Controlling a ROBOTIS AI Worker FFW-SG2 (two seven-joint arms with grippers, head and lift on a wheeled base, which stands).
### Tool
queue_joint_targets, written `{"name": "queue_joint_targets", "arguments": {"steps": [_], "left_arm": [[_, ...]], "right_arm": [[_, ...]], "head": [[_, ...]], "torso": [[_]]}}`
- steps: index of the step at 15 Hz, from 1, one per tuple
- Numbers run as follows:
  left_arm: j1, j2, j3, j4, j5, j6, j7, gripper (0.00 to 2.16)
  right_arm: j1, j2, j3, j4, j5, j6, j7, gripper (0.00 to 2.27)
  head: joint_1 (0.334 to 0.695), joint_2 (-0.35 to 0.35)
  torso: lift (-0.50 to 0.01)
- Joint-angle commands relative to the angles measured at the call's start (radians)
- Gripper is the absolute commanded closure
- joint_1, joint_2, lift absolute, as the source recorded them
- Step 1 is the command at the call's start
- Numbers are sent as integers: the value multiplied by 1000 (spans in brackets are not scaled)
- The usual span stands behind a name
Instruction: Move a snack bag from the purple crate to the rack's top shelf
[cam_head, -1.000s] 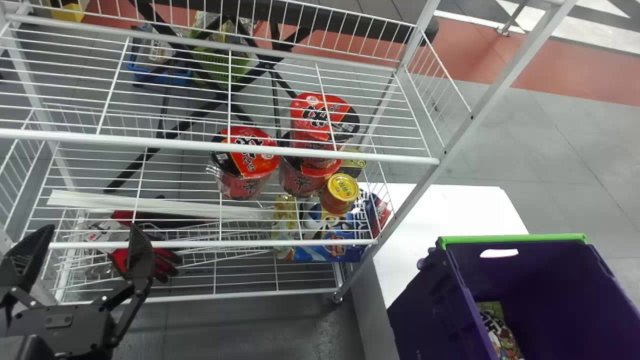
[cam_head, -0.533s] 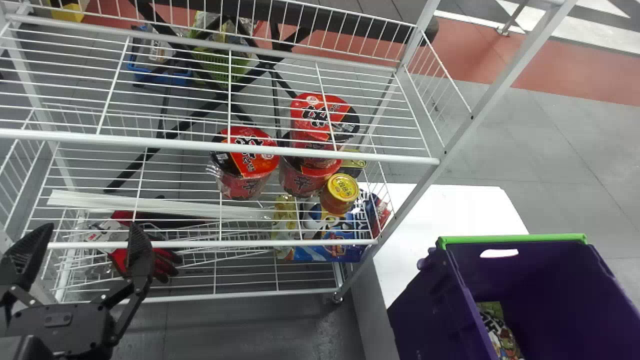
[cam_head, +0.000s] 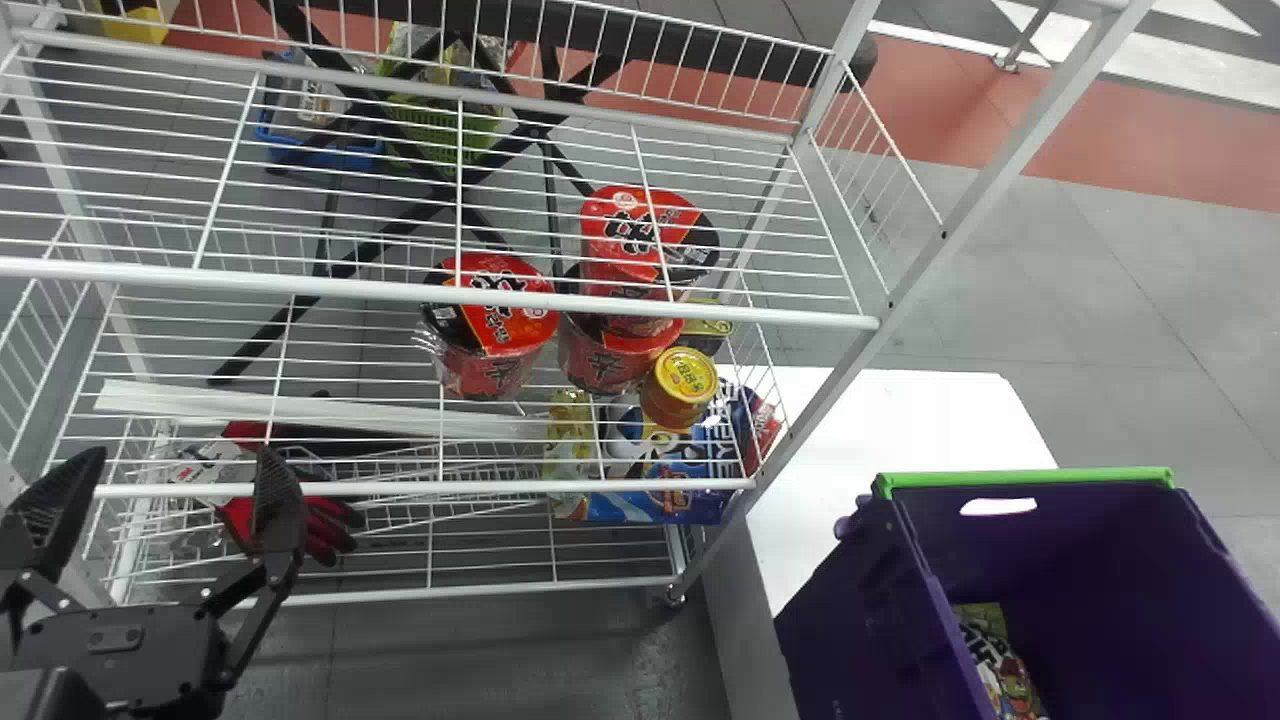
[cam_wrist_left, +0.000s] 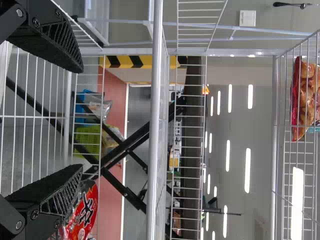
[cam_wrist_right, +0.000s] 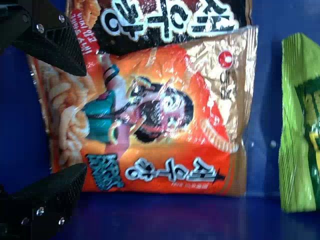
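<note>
Purple crate (cam_head: 850, 620) floor supports the orange snack bag (cam_wrist_right: 150, 115) beneath the right gripper (cam_wrist_right: 82, 120) — spread wide and empty, presumably to straddle it — while the left gripper (cam_head: 184, 456) idles, open, before the rack (cam_head: 300, 285).

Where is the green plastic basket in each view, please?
Head view: green plastic basket upper left, beyond the white wire rack, beside a blue plastic basket.
Left wrist view: behind the wires, beside the blue basket.
Right wrist view: orange foil snack bag instead.
Shared landmark, first two: black crossed metal legs.
</note>
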Motion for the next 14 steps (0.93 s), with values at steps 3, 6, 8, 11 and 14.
{"name": "queue_joint_targets", "arguments": {"steps": [3,6,8,11,14], "left_arm": [[0,1,-1,-1,0,0,0,154],[-4,8,1,-1,6,0,-2,154],[-10,9,4,2,15,0,-7,154],[-16,8,2,13,20,0,-11,154],[-17,8,4,14,23,0,-11,154]], "right_arm": [[-19,18,22,0,-7,2,-23,188],[-23,22,31,3,-2,15,-27,188],[-26,22,31,10,1,15,-27,188],[-34,18,33,29,4,5,-31,383],[-45,10,37,41,4,8,-32,1659]], "head": [[695,-350],[695,-350],[695,-350],[695,-350],[695,-350]], "torso": [[-456],[-456],[-456],[-456],[-456]]}}
